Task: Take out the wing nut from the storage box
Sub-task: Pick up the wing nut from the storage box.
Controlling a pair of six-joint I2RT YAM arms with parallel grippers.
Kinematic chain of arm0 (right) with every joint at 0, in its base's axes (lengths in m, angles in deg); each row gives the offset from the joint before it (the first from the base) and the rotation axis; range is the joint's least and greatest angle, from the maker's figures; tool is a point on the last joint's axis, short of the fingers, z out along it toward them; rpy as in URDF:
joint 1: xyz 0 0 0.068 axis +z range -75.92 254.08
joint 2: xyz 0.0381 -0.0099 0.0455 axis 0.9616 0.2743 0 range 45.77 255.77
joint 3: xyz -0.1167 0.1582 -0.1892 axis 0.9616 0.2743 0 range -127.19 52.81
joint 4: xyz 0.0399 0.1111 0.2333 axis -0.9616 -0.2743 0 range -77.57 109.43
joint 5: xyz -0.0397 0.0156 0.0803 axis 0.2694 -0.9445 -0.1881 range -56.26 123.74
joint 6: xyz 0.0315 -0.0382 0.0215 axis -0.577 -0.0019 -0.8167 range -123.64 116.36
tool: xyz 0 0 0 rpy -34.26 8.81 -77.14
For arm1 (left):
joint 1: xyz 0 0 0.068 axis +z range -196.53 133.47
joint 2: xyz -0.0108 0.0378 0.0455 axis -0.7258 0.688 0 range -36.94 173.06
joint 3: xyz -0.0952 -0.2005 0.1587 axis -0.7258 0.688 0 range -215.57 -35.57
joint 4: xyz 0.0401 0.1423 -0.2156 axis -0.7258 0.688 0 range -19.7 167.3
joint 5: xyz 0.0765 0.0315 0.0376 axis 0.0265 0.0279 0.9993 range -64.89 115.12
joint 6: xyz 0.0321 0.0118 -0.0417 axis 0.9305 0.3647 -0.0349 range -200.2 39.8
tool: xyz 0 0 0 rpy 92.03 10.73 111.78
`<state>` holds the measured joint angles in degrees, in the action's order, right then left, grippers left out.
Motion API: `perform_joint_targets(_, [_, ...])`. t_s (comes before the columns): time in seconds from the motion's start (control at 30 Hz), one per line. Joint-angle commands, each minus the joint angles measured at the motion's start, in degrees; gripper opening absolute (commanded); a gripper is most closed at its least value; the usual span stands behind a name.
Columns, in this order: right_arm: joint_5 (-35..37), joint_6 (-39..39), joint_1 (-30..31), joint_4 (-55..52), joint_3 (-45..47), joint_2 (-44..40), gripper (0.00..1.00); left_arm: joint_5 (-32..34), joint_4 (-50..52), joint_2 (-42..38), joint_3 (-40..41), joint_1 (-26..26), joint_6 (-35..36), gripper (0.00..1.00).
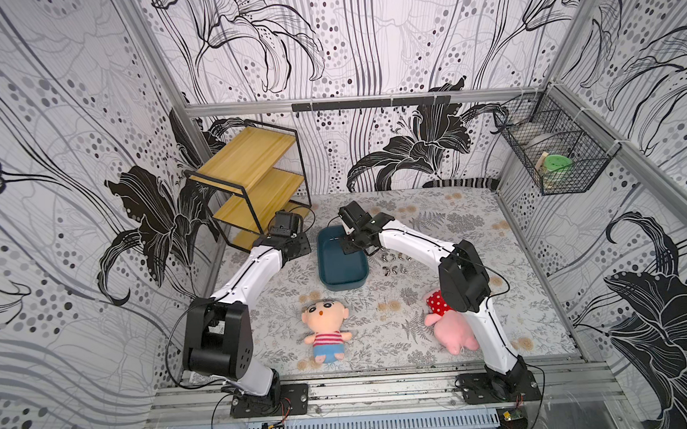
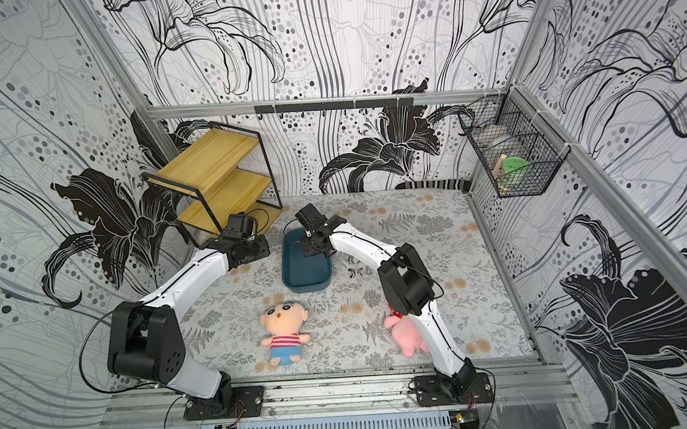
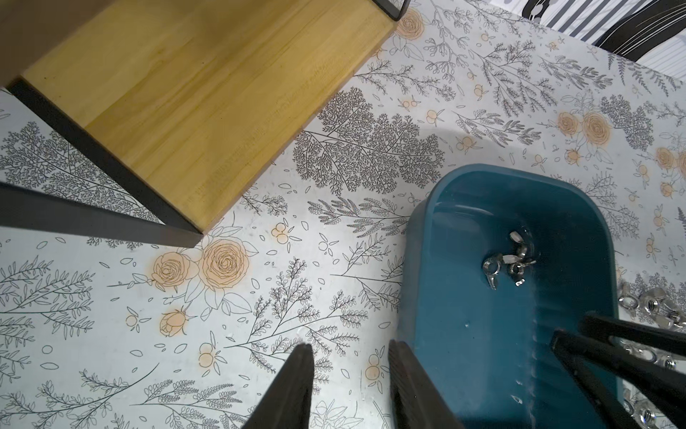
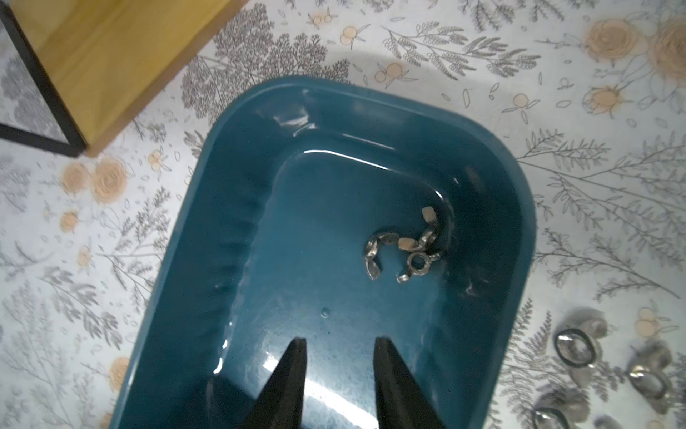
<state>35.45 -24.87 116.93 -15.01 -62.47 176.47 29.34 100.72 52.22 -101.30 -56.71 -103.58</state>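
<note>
While loose wing nuts (image 3: pixel 651 306) dot the bench (image 3: pixel 260 297), we find clustered nuts (image 4: pixel 404 252) remaining in the storage box (image 4: pixel 222 223), left pincer (image 3: pixel 352 347) and right pincer (image 4: pixel 340 340) released, empty.

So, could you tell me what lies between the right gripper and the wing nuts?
Right wrist view: only bare floor of the storage box separates the right gripper from the wing nuts.

L arm (image 1: pixel 248 269) & R arm (image 1: pixel 412 240) bent, reaching fwd; L claw (image 3: pixel 350 347), R claw (image 4: pixel 340 340) part-open, empty, tips down.
</note>
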Motion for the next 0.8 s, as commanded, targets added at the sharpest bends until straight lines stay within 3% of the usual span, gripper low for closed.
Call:
perform_joint_targets(0.0, [1.22,-7.50,0.47,2.20,-0.41,2.22,0.35,-0.35,-1.67,-2.06,1.51,0.08,-0.95,0.40])
perform_joint_targets(0.27, [6.98,-15.77,2.15,-0.18,-4.86,5.97,0.35,-0.88,-1.50,-3.12,1.83,0.10,-0.89,0.40])
perform_joint_targets(0.5, [12.07,-18.80,2.33,-5.58,-12.40,11.11,0.35,-0.98,-1.23,-3.11,1.82,0.10,-0.13,0.40])
perform_joint_targets(0.77, [14.98,-20.60,2.33,-5.90,-13.41,13.12,0.35,-0.61,-0.62,-3.37,0.96,0.23,0.70,0.40])
